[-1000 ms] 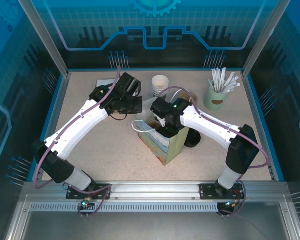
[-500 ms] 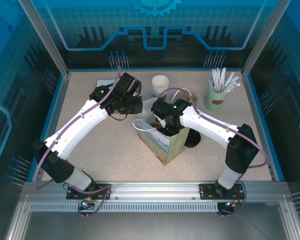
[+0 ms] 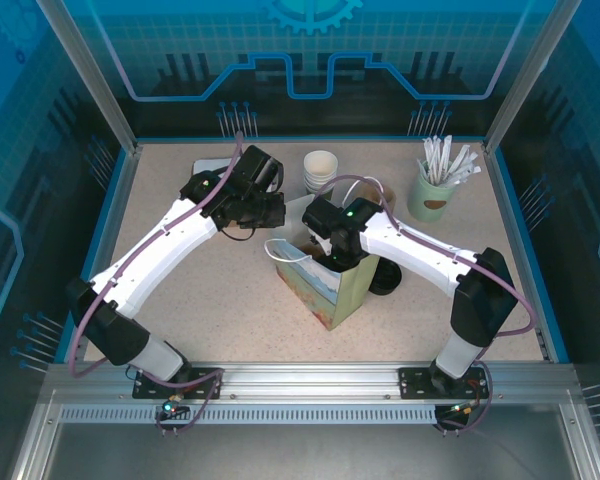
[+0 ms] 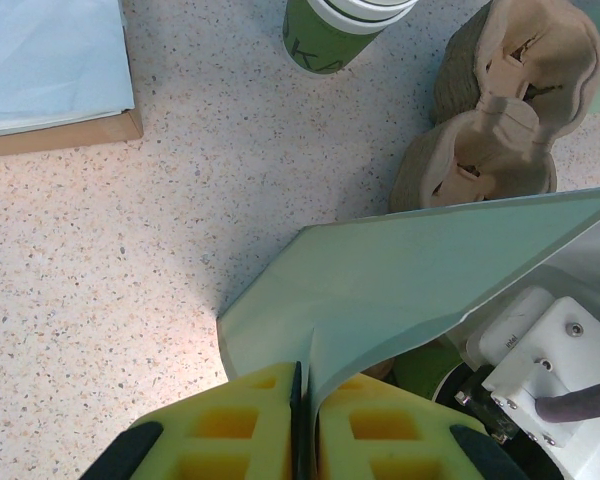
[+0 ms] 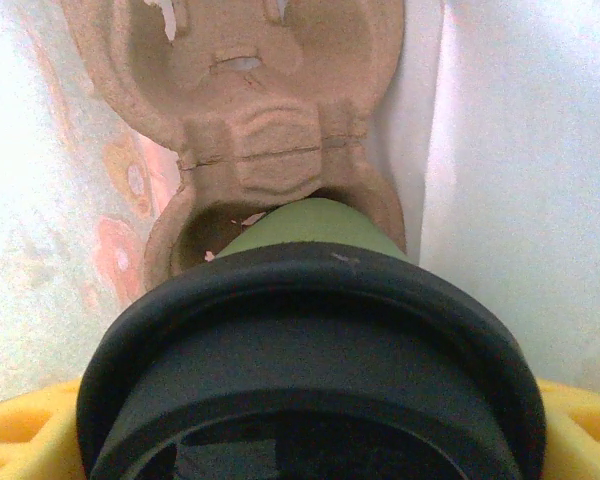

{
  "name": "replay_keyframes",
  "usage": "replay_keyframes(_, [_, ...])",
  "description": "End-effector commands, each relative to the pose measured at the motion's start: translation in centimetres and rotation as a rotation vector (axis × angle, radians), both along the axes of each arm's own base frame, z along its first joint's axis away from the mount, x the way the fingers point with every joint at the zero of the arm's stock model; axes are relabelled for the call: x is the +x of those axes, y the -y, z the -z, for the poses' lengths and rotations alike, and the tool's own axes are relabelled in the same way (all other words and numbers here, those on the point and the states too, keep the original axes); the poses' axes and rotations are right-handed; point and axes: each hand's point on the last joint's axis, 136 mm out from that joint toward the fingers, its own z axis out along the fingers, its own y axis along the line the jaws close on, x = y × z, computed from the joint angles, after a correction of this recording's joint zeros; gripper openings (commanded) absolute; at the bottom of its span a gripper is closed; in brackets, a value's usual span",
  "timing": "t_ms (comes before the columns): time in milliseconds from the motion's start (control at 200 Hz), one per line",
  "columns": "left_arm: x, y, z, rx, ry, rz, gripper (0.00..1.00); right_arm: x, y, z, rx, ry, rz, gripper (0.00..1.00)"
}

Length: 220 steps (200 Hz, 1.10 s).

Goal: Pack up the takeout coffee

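Presently: one takeout coffee (image 5: 310,330) clasped between wide-set fingers of right gripper (image 5: 300,425), inside one pale green bag (image 4: 380,290) mid-table, green base at one socket of a two-socket pulp tray (image 5: 260,140). Left gripper (image 4: 298,420) pinched closed on bag's far-left rim. Far right, one cup of straws (image 3: 432,195).

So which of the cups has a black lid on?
The takeout coffee in the right hand, down in the bag; the stacked cups and the straw cup have no lids.

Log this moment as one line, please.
left jaws: shut on bag rim | right jaws: holding coffee at tray, inside bag
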Motion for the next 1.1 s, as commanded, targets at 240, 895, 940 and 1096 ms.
replay_keyframes(240, [-0.2,-0.1,0.9,0.015,-0.029,0.014,0.13,0.3,-0.9,0.6,0.044,-0.021,0.008,0.75])
replay_keyframes(895, [0.0,-0.1,1.2,0.02,-0.034,0.013,0.13,-1.0,-1.7,-0.7,0.098,-0.077,-0.003,0.74])
replay_keyframes(940, [-0.1,-0.1,1.1,0.02,-0.033,0.013,0.13,-0.9,-1.7,-0.9,0.101,-0.075,-0.004,0.74])
replay_keyframes(1096, [0.0,-0.1,1.2,0.02,-0.034,0.013,0.13,-0.8,-1.8,-1.5,0.106,-0.066,-0.005,0.74])
